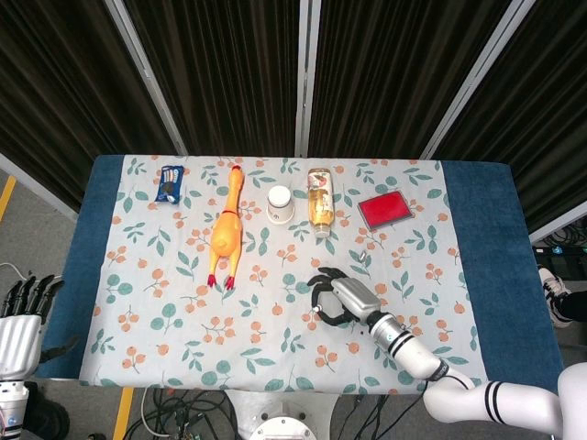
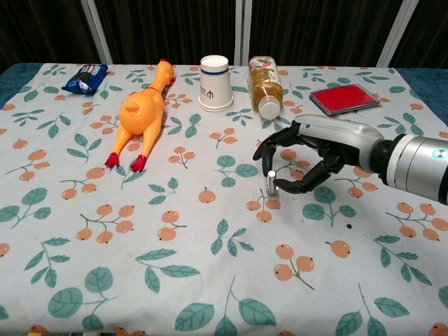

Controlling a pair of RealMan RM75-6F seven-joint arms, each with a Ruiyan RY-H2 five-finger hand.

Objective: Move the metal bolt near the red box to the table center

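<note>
Chest view shows the right hand (image 2: 311, 157) low over the floral tablecloth (image 2: 210, 280), coming in from the right side. Its fingers are spread and curved, and the metal bolt is held between their tips and the thumb. The metal bolt (image 2: 270, 182) is upright just left of the thumb (image 2: 297, 186), near the middle of the table. In the head view the same hand (image 1: 341, 298) sits a little right of the table center, and the bolt is too small there to see well.

The left hand (image 1: 20, 316) shows only in the head view, at the near left corner, off the table, with its dark fingers straight and apart, holding nothing.

Farther from the robot, a yellow rubber chicken (image 2: 142, 112) lies on the left part, its head pointing far. Behind the bolt a white paper cup (image 2: 215, 82) stands upside down, and just right of it a drink bottle (image 2: 263, 85) lies on its side. The red box (image 2: 344, 97) lies flat at the far right, well apart from the bolt. A small blue snack packet (image 2: 85, 77) lies at the far left corner.
</note>
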